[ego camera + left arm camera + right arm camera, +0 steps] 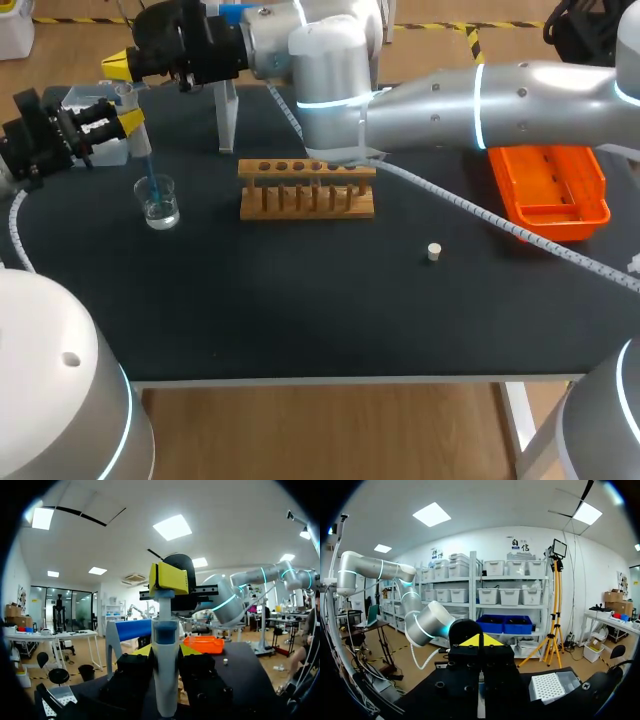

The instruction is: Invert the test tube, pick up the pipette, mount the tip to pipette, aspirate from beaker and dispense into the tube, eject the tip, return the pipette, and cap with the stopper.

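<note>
Firstly, at the far left my left gripper is closed on the thick body of the pipette, which stands upright with its blue tip dipped into the glass beaker. I judge the pipette light, stiff and smooth, so this hold on the body seems right. The thin tip looks delicate, and the beaker is fragile and may tip over easily. Above, my right gripper, fingers together and holding nothing, sits on the plunger. The stopper lies further right.
</note>
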You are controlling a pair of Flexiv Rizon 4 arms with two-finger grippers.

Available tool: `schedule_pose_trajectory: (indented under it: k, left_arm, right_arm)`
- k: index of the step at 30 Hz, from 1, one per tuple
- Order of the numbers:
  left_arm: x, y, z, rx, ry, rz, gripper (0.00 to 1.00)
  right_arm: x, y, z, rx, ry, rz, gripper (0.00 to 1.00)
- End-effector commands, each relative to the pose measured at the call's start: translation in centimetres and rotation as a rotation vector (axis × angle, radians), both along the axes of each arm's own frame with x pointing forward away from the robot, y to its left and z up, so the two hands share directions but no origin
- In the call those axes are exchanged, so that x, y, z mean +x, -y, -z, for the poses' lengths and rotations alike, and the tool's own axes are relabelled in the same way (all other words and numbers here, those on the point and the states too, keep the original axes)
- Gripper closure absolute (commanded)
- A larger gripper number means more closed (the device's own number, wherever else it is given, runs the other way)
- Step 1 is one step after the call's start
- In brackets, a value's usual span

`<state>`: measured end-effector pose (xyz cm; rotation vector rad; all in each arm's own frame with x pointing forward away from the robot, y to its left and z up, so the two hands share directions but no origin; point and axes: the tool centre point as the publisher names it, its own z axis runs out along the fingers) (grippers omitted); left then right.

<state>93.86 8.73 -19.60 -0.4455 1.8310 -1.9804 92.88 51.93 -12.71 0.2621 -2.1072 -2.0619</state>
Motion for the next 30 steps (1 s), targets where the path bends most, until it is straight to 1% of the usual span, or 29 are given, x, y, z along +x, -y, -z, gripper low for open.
schedule_pose_trajectory:
  k: [1, 9, 19, 30]
  left_arm:
    - [0.0, 0.0, -0.1, -0.001, 0.002, 0.002, 1.0]
    - [0.0, 0.0, -0.1, -0.001, 0.002, 0.002, 1.0]
    - [0.0, 0.0, -0.1, -0.001, 0.002, 0.002, 1.0]
    - [0.0, 0.0, -0.1, -0.001, 0.002, 0.002, 1.0]
  right_arm:
    - [0.4, -0.2, 0.2, -0.002, 0.001, -0.008, 1.0]
    - [0.4, 0.0, 0.7, -0.008, -0.002, -0.004, 1.0]
    - [-0.1, 0.2, 1.8, -0.023, -0.007, -0.006, 1.0]
    - [-0.4, 0.3, 3.3, -0.051, -0.02, -0.004, 1.0]
